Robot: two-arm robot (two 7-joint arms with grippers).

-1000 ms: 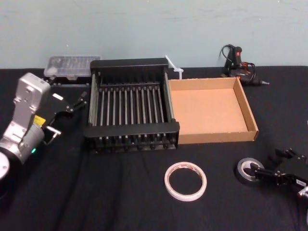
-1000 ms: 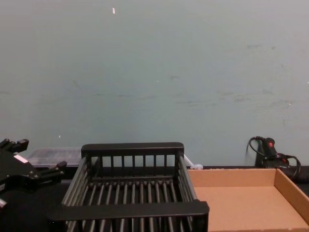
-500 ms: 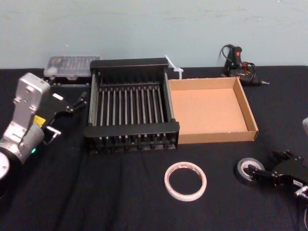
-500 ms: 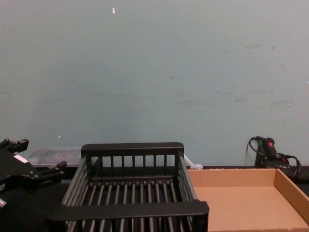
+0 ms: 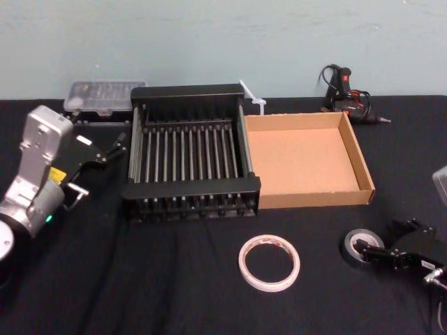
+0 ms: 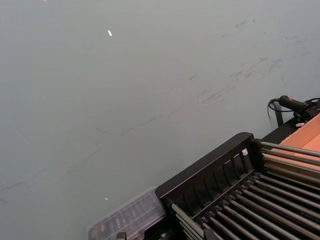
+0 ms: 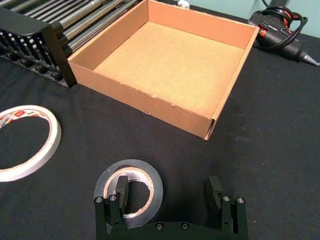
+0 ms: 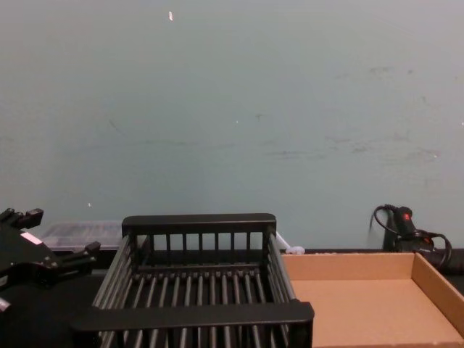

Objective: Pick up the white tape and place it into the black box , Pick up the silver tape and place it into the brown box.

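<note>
The silver tape (image 5: pixel 362 246) (image 7: pixel 154 181) lies flat on the black table at the front right. My right gripper (image 5: pixel 385 241) (image 7: pixel 168 192) is low over it and open: one finger stands in the roll's hollow, the other outside, nothing gripped. The white tape (image 5: pixel 245 264) (image 7: pixel 52 132) lies flat at the front centre. Behind it are the black box (image 5: pixel 192 188) (image 7: pixel 35 30) (image 8: pixel 196 315) and, touching its right side, the brown box (image 5: pixel 314 199) (image 7: pixel 145 102) (image 8: pixel 362 264), each with nothing inside. My left gripper (image 5: pixel 112 148) (image 8: pixel 65 257) hangs open left of the black box.
A clear plastic case (image 5: pixel 105 94) (image 6: pixel 127 220) sits at the back left. A glue gun with its cord (image 5: pixel 342 87) (image 7: pixel 282 30) (image 8: pixel 406 225) lies behind the brown box. A white plastic piece (image 5: pixel 253 98) pokes up between the two boxes.
My right gripper has shifted slightly and sunk lower at the silver tape. Both tapes and the left arm have stayed where they were.
</note>
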